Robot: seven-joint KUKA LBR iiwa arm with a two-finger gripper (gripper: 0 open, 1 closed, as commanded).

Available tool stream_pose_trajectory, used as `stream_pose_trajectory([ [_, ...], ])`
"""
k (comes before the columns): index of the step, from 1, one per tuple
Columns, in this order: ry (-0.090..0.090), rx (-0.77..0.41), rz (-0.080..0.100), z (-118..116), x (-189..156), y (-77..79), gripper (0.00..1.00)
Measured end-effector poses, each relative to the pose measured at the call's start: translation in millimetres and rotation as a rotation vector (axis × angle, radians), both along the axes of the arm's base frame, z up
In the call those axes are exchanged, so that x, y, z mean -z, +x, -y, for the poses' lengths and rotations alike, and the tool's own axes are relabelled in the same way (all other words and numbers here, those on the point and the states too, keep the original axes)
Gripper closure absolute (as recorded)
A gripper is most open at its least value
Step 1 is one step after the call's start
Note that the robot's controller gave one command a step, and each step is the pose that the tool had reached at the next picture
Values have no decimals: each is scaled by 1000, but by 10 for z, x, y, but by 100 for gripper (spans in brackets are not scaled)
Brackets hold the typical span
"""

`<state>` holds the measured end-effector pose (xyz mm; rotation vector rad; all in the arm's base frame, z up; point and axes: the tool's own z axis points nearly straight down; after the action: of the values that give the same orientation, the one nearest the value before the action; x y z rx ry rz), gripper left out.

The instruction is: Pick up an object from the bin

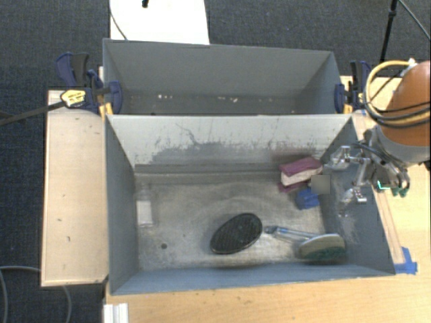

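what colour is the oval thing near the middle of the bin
The oval thing is black, seen in the camera view.

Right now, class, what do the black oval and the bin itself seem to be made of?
The black oval looks like matt plastic or rubber: dull, finely textured, no shine. The bin looks like bare grey sheet metal: flat folded walls, scuffed pale in places.

purple block (300,171), blue piece (308,199) beside it, bin's right
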<state>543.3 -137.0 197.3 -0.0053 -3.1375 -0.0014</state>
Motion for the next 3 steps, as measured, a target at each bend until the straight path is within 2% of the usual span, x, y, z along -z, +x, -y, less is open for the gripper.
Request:
stream_pose_trajectory([
  [1,0,211,1,-305,1073,315,0],
  [2,7,452,-1,-180,913,71,0],
  [3,3,449,1,-153,898,71,100],
])
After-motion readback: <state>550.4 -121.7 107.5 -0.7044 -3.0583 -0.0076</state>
